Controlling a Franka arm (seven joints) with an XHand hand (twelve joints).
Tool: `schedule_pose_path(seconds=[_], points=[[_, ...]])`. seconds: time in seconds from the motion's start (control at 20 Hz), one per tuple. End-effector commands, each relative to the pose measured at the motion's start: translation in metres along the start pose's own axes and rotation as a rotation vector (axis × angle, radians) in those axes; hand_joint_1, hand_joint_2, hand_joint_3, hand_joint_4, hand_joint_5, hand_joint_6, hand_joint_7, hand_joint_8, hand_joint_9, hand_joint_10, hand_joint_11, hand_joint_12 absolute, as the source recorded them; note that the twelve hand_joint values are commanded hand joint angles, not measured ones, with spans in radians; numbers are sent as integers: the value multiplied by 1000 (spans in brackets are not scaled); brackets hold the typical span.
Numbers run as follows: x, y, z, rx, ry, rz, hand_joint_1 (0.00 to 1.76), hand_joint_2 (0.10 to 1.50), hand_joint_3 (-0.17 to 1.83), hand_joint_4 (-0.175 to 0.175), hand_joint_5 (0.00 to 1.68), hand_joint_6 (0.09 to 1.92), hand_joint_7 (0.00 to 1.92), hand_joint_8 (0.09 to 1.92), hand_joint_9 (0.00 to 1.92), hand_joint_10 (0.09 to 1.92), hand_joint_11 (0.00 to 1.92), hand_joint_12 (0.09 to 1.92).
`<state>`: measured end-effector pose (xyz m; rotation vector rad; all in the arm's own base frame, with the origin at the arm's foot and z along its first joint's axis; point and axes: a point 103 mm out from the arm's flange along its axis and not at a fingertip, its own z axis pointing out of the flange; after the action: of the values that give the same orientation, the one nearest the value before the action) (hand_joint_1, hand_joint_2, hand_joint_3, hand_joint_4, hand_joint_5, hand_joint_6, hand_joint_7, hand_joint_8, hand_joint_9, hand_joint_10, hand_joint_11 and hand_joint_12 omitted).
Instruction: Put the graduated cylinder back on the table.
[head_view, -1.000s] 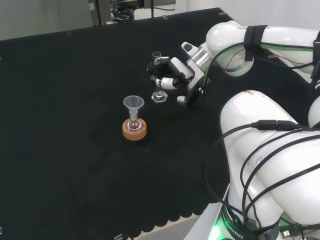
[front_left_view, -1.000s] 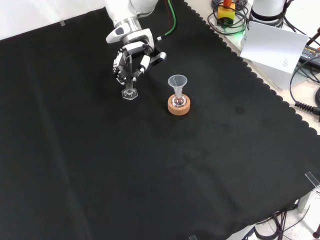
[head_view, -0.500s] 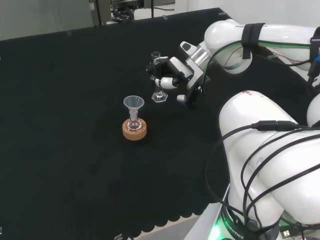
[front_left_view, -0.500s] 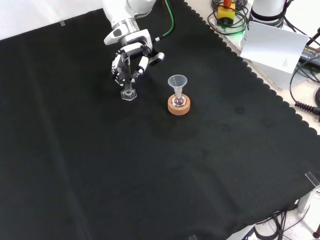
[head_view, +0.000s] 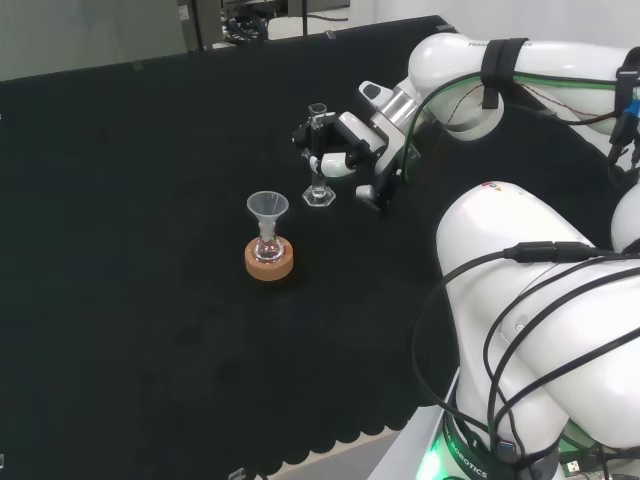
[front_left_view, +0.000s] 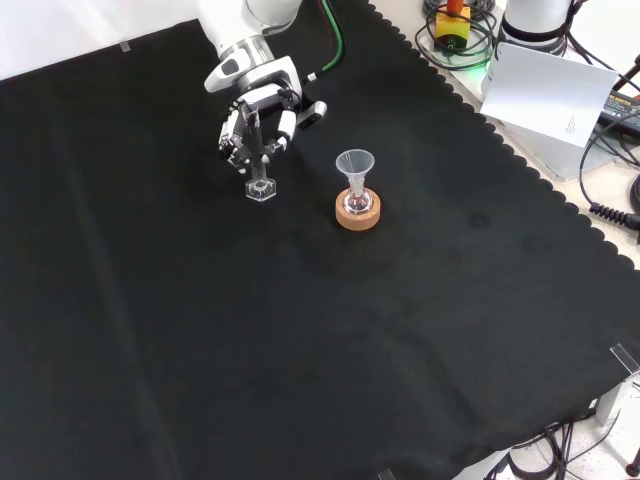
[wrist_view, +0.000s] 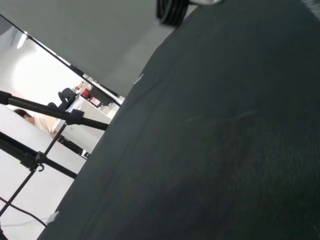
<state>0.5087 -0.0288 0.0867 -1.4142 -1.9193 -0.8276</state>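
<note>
So the counter (front_left_view: 420, 330) is covered in black cloth, and the white arm (head_view: 520, 70) reaches across it from the right side of the head view. The hand (front_left_view: 255, 115) comes in at the top of the front view, with its fingers (head_view: 330, 165) curled around the stem of the graduated cylinder (head_view: 317, 170). The cylinder stands upright, and its hexagonal base (front_left_view: 260, 189) looks like it's resting on the cloth. Just to the right of it in the front view there's a cork ring (front_left_view: 357, 212) carrying a small flask, with a clear funnel (front_left_view: 354, 165) stuck in the top, close by but not touching the cylinder.
</note>
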Motion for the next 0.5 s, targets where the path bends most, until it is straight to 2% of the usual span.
schedule_pose_path(seconds=[0.05,0.35,0.5], points=[[1,0,-5,4,0,9,1132,701,818,-68,687,823,701,656,960,385,657,1221],[3,-1,-9,1,-16,-2,1056,627,805,-79,540,773,575,696,835,459,536,1283],[12,-2,-20,0,-24,-10,964,592,719,-86,411,666,471,718,712,539,449,1325]])
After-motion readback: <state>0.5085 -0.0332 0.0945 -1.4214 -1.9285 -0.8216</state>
